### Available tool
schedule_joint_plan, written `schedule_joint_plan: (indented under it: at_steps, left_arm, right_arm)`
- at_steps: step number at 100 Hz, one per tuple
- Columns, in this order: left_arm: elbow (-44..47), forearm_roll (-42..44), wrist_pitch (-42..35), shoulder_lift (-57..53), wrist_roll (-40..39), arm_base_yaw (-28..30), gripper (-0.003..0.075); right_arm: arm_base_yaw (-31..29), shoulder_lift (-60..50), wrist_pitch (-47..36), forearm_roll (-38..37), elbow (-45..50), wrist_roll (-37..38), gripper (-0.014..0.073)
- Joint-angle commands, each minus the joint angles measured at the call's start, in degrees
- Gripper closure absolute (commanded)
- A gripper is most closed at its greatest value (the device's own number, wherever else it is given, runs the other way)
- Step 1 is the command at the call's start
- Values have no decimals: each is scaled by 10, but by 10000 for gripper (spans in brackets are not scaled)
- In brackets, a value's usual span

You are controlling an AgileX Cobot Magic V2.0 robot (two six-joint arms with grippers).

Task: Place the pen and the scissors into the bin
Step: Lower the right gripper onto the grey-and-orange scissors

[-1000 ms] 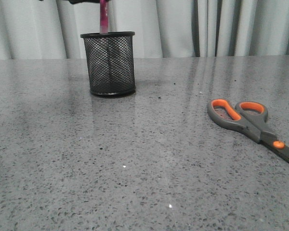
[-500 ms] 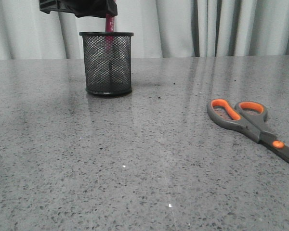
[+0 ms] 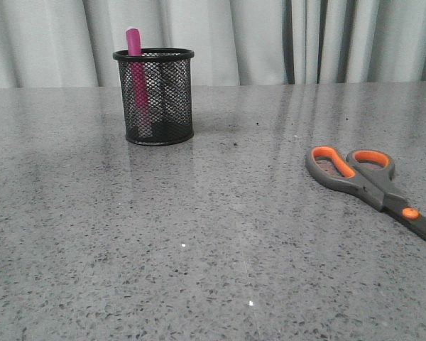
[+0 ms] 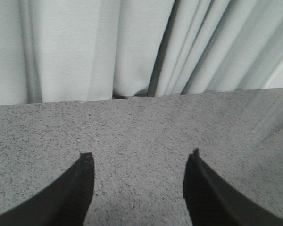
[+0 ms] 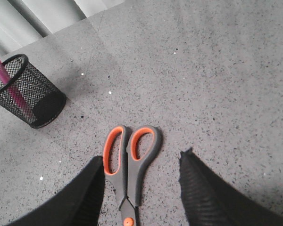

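A grey speckled stone table (image 3: 199, 256) fills the front view from the near edge to the far wall, its polished top catching pale streaks of reflected light.

Nearest, on the right side, the scissors (image 3: 373, 186) lie flat on the table. Their dark grey handles with orange-lined loops point toward the far left and the blade end runs off the right edge of the view. An orange dot marks the pivot.

The right gripper (image 5: 141, 186) hangs above the scissors with its two dark fingers spread wide apart, holding nothing. From its wrist camera the handle loops sit between the fingers, which do not touch them.

Farther back, on the left, the bin (image 3: 154, 96) stands upright on the table, well apart from the scissors. The pen (image 3: 136, 82) stands inside it, leaning against the left side of the rim, its pink top poking just above the rim.

The left gripper (image 4: 139, 186) is also spread open and empty, over bare table near the far edge.

Behind the table, pale grey-white curtains (image 3: 270, 39) hang in vertical folds across the whole back of the room.
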Motion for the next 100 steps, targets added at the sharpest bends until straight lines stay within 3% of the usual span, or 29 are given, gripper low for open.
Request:
schedule_joint_plan:
  at_steps: [1,22,43,56,73,86,100]
  left_arm:
    - [-21,4,-4,-46,2,1,308]
    - [-21,105,38,-183,2,1,370]
    - [2,164,123,-345,2,1,408]
    - [62,164,127,-434,2,1,408]
    - [149,164,134,-543,-1,1,408]
    - [192,164,139,-603,-4,1,408]
    - [207,164,141,-640,-4,1,408]
  right_arm:
    - [0,7,-30,5,-29,-5,265]
    - [0,28,117,10,-141,-88,265]
    - [2,162,289,30,-308,-173,265]
    - [57,244,296,22,-376,-189,265]
    - [157,349,301,-52,-408,-157,262]
    - [166,409,315,-71,-412,-129,255]
    - [164,453,335,-71,-413,-115,156]
